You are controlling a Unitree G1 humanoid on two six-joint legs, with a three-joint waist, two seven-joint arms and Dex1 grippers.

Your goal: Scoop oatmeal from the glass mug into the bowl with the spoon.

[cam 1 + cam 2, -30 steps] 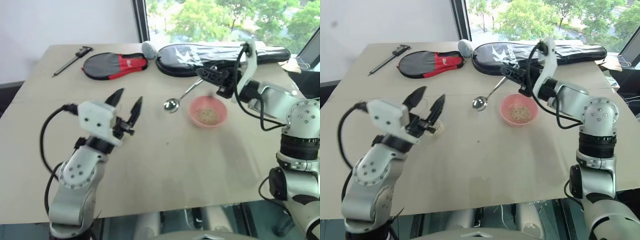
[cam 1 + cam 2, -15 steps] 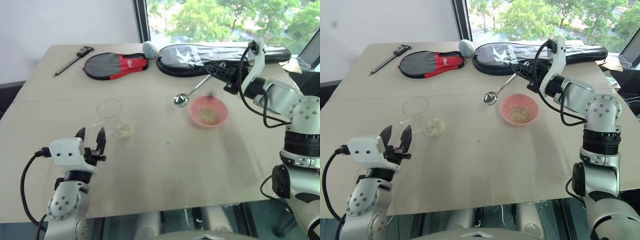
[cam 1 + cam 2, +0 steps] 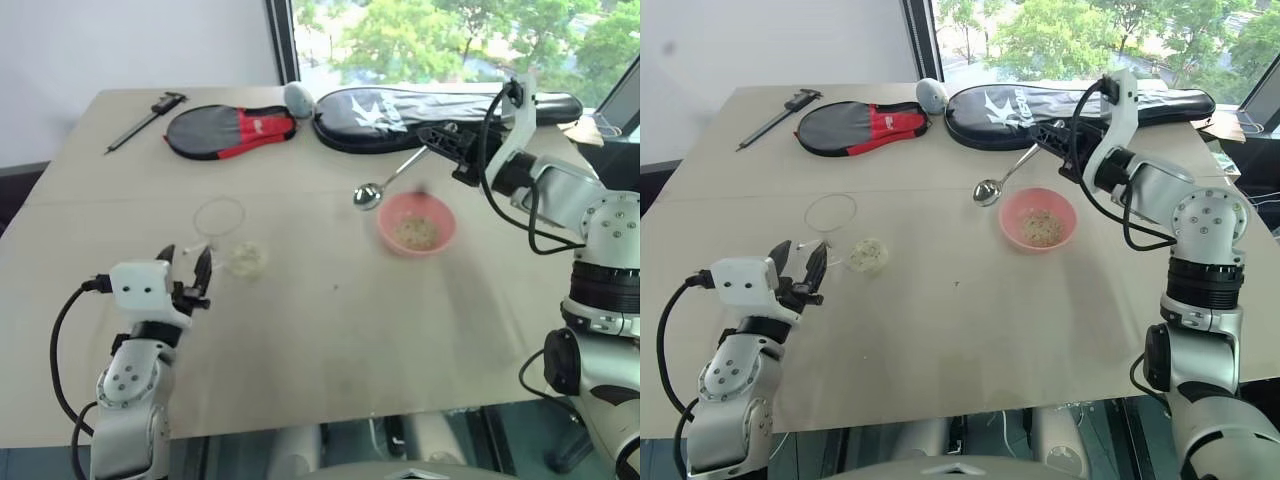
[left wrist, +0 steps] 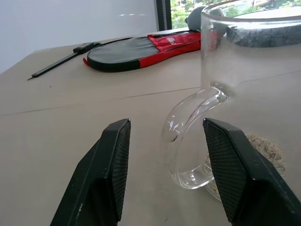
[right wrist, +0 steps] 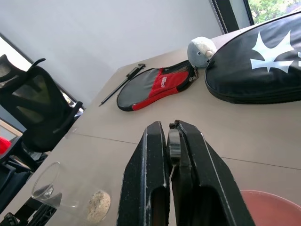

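My left claw [image 3: 800, 270] sits low over the tan counter [image 3: 970, 320], its two black fingers [image 4: 110, 169] spread apart with nothing between them. The small clear glass mug [image 3: 832, 226] stands just past it, at about 1 o'clock from the fingertips. In my left wrist view the curved handle of the mug [image 4: 188, 141] is right ahead of the gap between the fingers, not touching either one. A small heap of pale beige oatmeal [image 3: 868, 255] rests in the bottom of the mug.

My right claw [image 3: 452, 158] is up in the air, clenched on the thin handle of the shiny silver metal spoon [image 3: 385, 183]. The spoon slants down to 8 o'clock. Its oval end hangs just beside the small round pink bowl [image 3: 416, 223], at 10 o'clock from it. Some oatmeal lies in the bowl.
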